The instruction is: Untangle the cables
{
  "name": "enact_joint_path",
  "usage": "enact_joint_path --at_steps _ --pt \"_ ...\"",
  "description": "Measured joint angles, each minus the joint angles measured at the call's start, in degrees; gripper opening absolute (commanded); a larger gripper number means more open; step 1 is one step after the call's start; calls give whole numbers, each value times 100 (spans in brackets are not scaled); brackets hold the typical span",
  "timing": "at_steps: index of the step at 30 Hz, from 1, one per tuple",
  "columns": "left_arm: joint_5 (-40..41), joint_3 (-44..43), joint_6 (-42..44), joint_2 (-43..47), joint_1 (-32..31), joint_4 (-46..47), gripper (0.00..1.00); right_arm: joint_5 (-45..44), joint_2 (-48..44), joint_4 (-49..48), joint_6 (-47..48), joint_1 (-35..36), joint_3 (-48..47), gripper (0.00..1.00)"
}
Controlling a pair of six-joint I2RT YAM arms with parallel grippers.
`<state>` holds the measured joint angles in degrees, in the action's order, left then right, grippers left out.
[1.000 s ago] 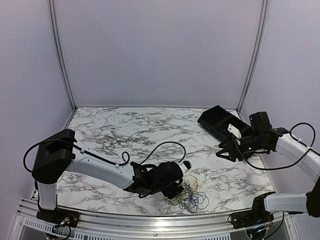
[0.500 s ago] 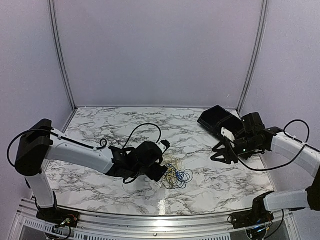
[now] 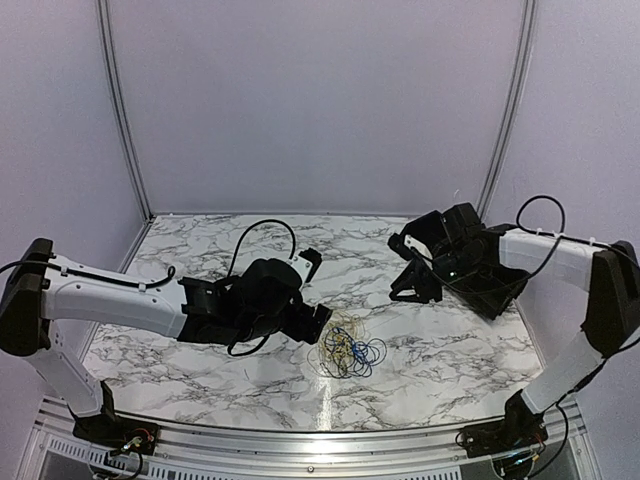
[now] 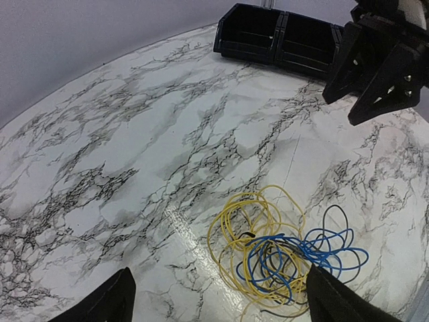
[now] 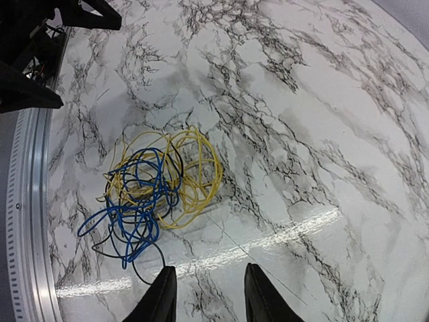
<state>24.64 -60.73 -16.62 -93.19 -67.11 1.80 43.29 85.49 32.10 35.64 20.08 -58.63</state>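
The cables (image 3: 350, 350) lie in one tangled pile of thin yellow, blue and black loops on the marble table (image 3: 200, 250), front of centre. My left gripper (image 3: 318, 325) hovers just left of the pile, open and empty. In the left wrist view the cables (image 4: 281, 255) lie between and beyond its wide-spread fingers (image 4: 100, 302). My right gripper (image 3: 408, 280) is open and empty, above the table to the back right of the pile. In the right wrist view the cables (image 5: 151, 188) lie ahead and left of that gripper (image 5: 208, 295).
A black two-compartment bin (image 3: 490, 280) stands at the back right, partly behind the right arm; it also shows in the left wrist view (image 4: 281, 40). The metal front rail (image 3: 300, 450) edges the table close to the pile. Purple walls enclose the back and sides.
The left gripper drew back to the left and away from the front edge; the cable pile moved with it, then was left lying free. The right gripper swung left toward the table's centre.
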Motion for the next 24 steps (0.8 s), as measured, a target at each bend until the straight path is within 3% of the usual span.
enact_joint_path --at_steps 14,24 --pt "-142 66 -671 0 0 2 92 529 2100 363 -590 553 -1099 46" --pt "-164 127 -841 -26 0 -2 92 789 2791 680 -671 584 -1624 32"
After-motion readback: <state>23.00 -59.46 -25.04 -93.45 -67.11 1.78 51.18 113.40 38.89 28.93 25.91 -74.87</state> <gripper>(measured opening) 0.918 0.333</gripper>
